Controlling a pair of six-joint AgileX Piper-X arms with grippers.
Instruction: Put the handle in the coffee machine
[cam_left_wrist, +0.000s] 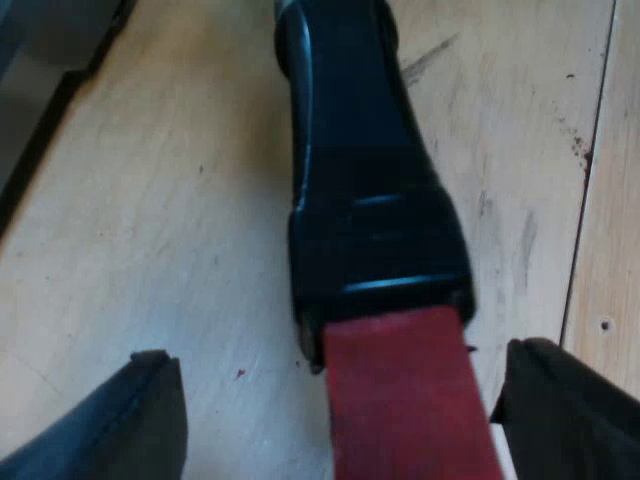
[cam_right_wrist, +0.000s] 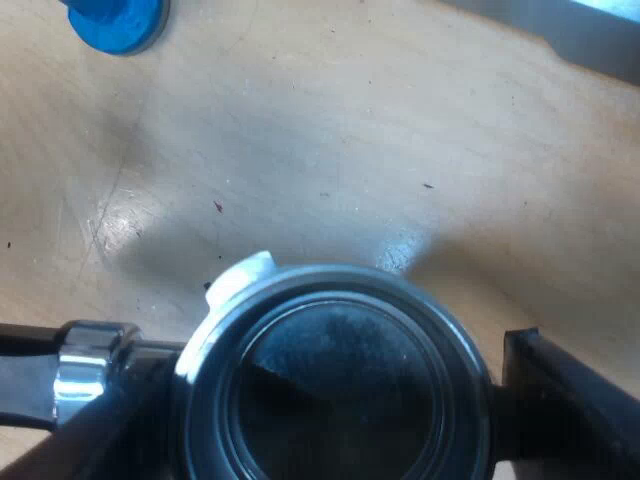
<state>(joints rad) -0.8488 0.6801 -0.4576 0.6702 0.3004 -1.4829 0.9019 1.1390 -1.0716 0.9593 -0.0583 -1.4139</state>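
Pinching the holder (cam_right_wrist: 335, 330), seemingly, right gripper (cam_right_wrist: 335, 415); left gripper (cam_left_wrist: 345, 400) wide open astride handle (cam_left_wrist: 365, 200).

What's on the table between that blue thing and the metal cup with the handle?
Nothing: in the right wrist view, bare wooden table runs from the blue tamper to the metal holder.

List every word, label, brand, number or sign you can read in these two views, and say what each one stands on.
None can be read.
The dark handle and its red end bear no lettering.
The metal holder shows no mark or number on its rim or inside.
The blue tamper shows no label.
The wooden table has only scratches and specks, no writing.
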